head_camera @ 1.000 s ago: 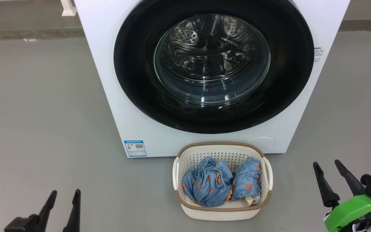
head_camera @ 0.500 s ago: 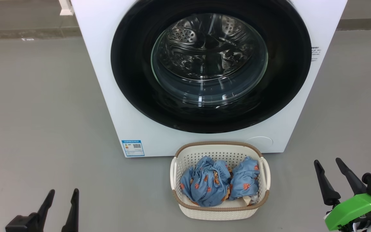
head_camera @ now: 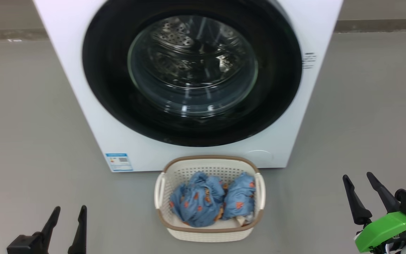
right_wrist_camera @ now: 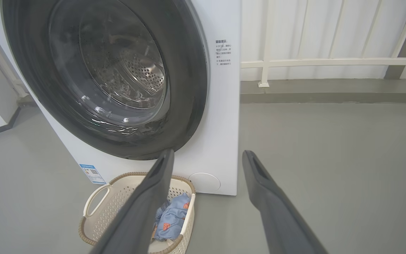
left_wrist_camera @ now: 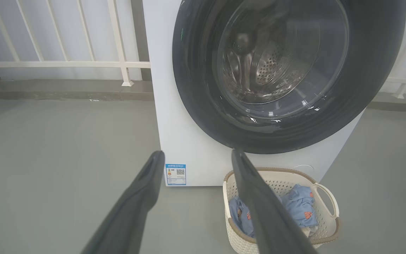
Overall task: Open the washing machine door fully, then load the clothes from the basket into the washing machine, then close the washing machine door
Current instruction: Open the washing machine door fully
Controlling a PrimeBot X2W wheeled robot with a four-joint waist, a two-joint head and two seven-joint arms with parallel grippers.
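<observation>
The white washing machine (head_camera: 83,106) (left_wrist_camera: 185,141) (right_wrist_camera: 220,123) stands ahead on the floor. Its washing machine door (head_camera: 280,88) (left_wrist_camera: 196,88) (right_wrist_camera: 189,88), black-rimmed with a glass bowl, is closed flat against the front. In front of it sits the cream basket (head_camera: 210,234) (left_wrist_camera: 326,197) (right_wrist_camera: 97,197) holding light blue printed clothes (head_camera: 203,203) (left_wrist_camera: 300,208) (right_wrist_camera: 173,215). My left gripper (head_camera: 70,209) (left_wrist_camera: 196,153) hangs open at the lower left, short of the basket. At the lower right my right gripper (head_camera: 357,176) (right_wrist_camera: 206,152) is open too, with nothing between its fingers.
Grey floor (head_camera: 23,116) spreads to both sides of the machine. A white railing (left_wrist_camera: 62,64) (right_wrist_camera: 330,62) and a low grey kerb (right_wrist_camera: 330,92) run behind it. A blue label (head_camera: 119,162) marks the machine's lower left corner.
The whole head view has shifted: machine and basket now sit further left in it, so the camera turned. Both grippers keep their places and stay open.
</observation>
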